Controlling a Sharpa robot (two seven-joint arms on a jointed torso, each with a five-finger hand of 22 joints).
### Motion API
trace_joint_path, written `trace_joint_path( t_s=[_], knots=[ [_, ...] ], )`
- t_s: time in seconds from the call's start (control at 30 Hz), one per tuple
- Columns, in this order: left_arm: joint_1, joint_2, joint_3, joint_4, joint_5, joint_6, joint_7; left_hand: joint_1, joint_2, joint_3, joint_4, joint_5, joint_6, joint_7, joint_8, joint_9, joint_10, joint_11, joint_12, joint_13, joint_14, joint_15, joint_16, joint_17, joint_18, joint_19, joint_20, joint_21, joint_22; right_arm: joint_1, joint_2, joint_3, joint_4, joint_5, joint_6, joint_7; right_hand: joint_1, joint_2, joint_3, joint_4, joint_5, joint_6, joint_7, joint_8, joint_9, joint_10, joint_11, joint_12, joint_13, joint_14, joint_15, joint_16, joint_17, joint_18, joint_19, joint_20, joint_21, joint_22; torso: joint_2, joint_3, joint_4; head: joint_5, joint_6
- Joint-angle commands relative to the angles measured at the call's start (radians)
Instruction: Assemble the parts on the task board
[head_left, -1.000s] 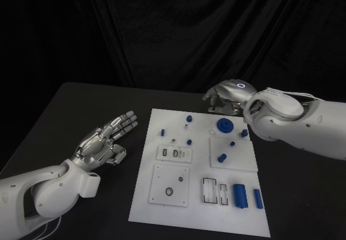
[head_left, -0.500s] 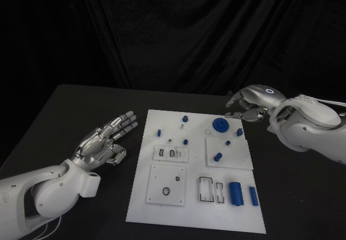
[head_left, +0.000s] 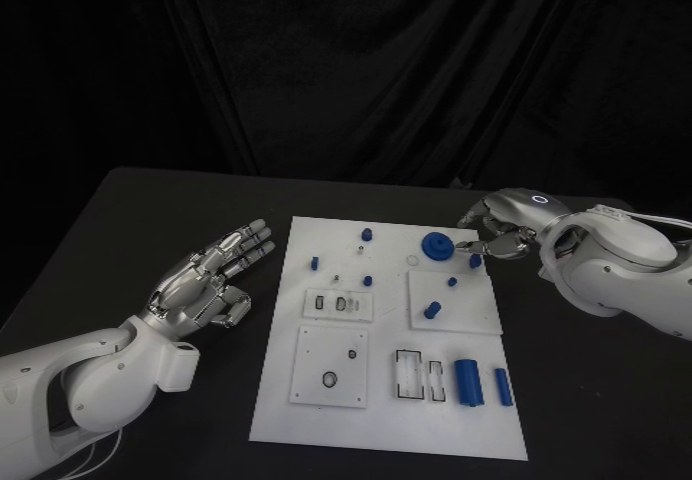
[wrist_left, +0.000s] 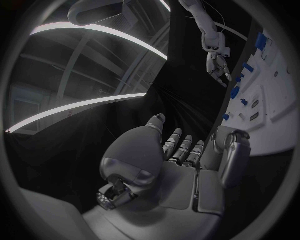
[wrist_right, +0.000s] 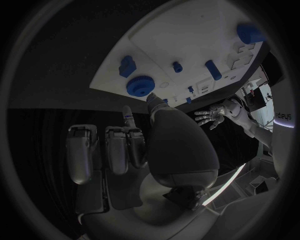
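— How many task boards are counted on the worktop (head_left: 144, 215)?

— One task board (head_left: 387, 430) is counted, on one worktop.

— And how many blue parts (head_left: 431, 311) are made out on it?

— Nine are counted in the head view. One toothed wheel (head_left: 437, 246) is seen. Two long cylinders are counted, one thick cylinder (head_left: 467, 381) and one thin cylinder (head_left: 503, 386). The remaining six are small pieces (head_left: 365, 235).

— Are raised panels counted on the board?

— Three raised white panels (head_left: 335, 385) are counted.

— And robot hands?

— Two are counted: one left robot hand (head_left: 202, 285) and one right robot hand (head_left: 498, 228).
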Motion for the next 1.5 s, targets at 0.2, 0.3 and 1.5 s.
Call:
trace_joint_path(
  t_s=[0.2,0.3,1.5],
  knots=[
    [0.002,0.001,0.0,0.0,0.002,0.019,0.16,0.0,0.002,0.01,-0.001,0.007,0.003,0.003,0.006,-0.002,0.002,-0.002,0.004,-0.001,0.0,0.008,0.007,0.002,-0.006,0.104,0.006,0.003,0.263,-0.014,0.014,0.0,-0.005,-0.017,0.009,-0.044,0.044,0.005,0.012,-0.018,0.05,-0.026,-0.01,-0.005,-0.007,0.104,-0.001,0.003,0.263,0.104,-0.001,0.002,0.263,-0.022,0.084,0.0,0.008,0.235,0.001,-0.0037,0.0018,-0.003,-0.006],
    [0.002,0.0,0.0,0.0,0.002,0.02,0.16,-0.002,0.001,0.014,-0.003,0.009,0.005,0.002,0.007,-0.002,0.004,0.003,0.009,0.0,0.001,0.01,0.01,0.002,-0.006,0.104,0.006,0.003,0.263,-0.015,0.019,0.0,-0.007,-0.018,0.01,-0.047,0.048,0.007,0.013,-0.02,0.051,-0.028,-0.012,-0.004,-0.008,0.104,-0.002,0.003,0.263,0.104,-0.002,0.002,0.263,-0.023,0.089,-0.001,0.012,0.241,0.001,-0.003,0.0008,-0.006,-0.011],
    [0.002,0.006,-0.003,-0.01,0.002,0.033,0.149,-0.009,-0.001,0.029,-0.017,0.015,0.019,0.021,0.01,-0.004,0.011,0.016,0.019,0.001,0.003,0.01,0.017,0.003,-0.006,0.104,0.006,0.003,0.263,-0.048,0.11,0.001,-0.088,-0.018,-0.006,-0.041,0.024,0.014,-0.001,-0.003,0.037,-0.002,0.003,0.014,0.011,0.104,0.015,0.003,0.263,0.104,0.01,0.002,0.263,-0.024,0.09,0.006,0.013,0.244,0.0,-0.0039,0.0028,-0.014,-0.019]
  ],
)
